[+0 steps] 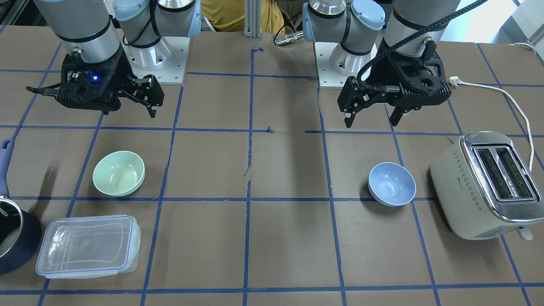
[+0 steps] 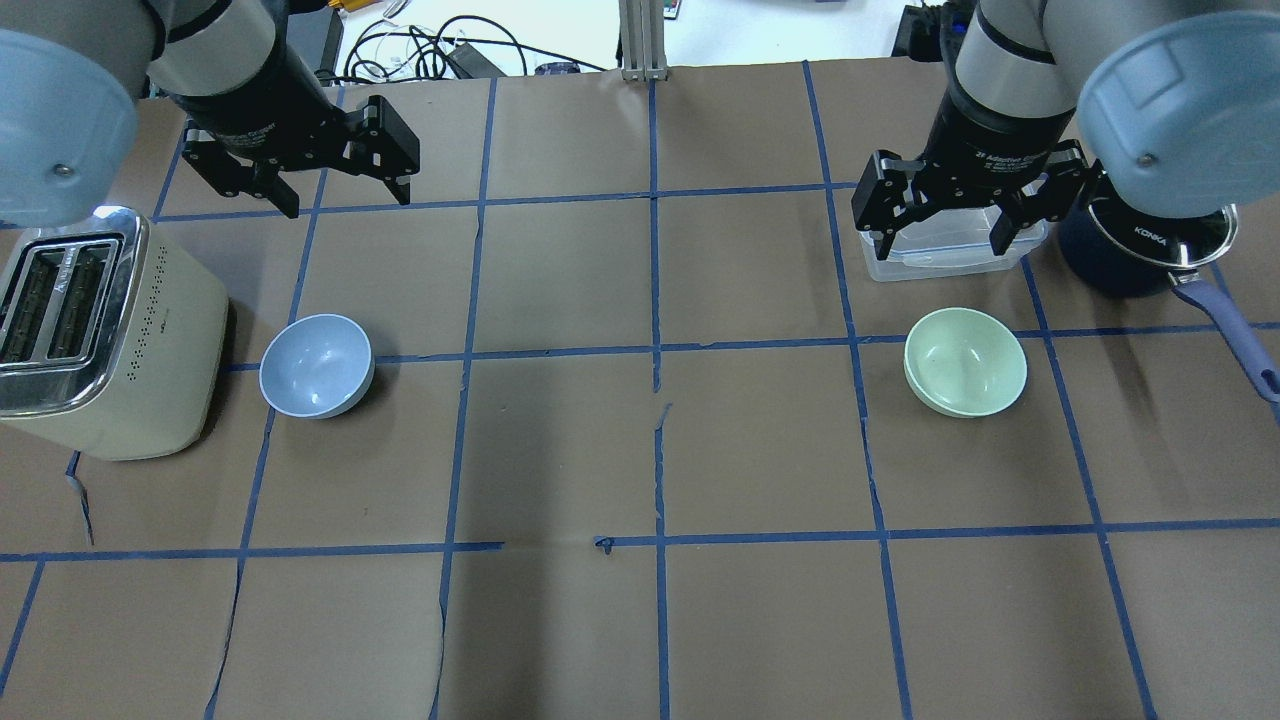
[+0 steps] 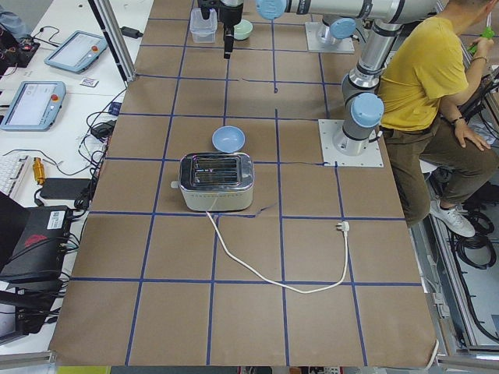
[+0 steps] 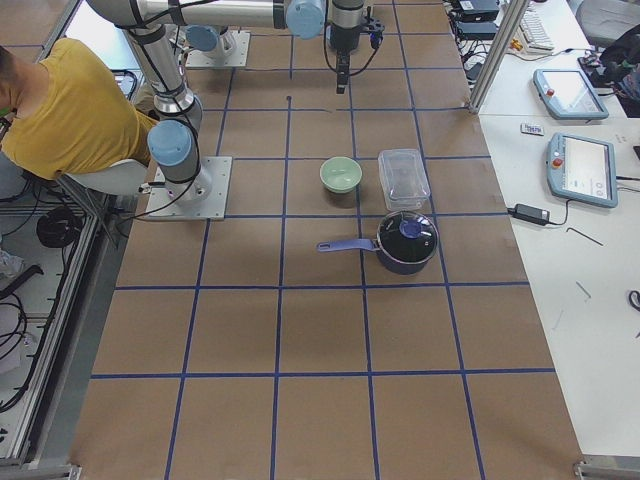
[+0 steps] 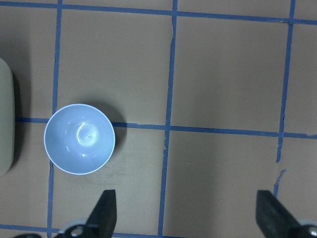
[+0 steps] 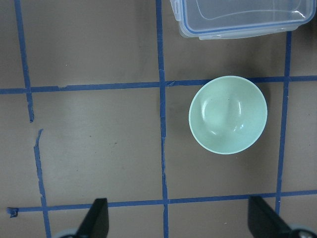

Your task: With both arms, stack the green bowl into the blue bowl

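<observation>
The green bowl [image 1: 118,173] stands upright and empty on the brown table; it also shows in the overhead view [image 2: 965,361] and the right wrist view [image 6: 228,114]. The blue bowl [image 1: 392,183] stands upright and empty next to the toaster, far from the green one, and shows in the overhead view [image 2: 316,365] and the left wrist view [image 5: 79,139]. My right gripper [image 1: 128,111] [image 2: 942,248] hangs open and empty high above the table, offset from the green bowl. My left gripper [image 1: 373,121] [image 2: 347,203] hangs open and empty high above the table, offset from the blue bowl.
A cream toaster [image 1: 488,182] stands just beside the blue bowl, its cord [image 1: 510,97] trailing toward the robot. A clear lidded container [image 1: 89,244] and a dark navy pot [image 1: 12,238] sit near the green bowl. A person in yellow [image 3: 421,70] sits behind the robot.
</observation>
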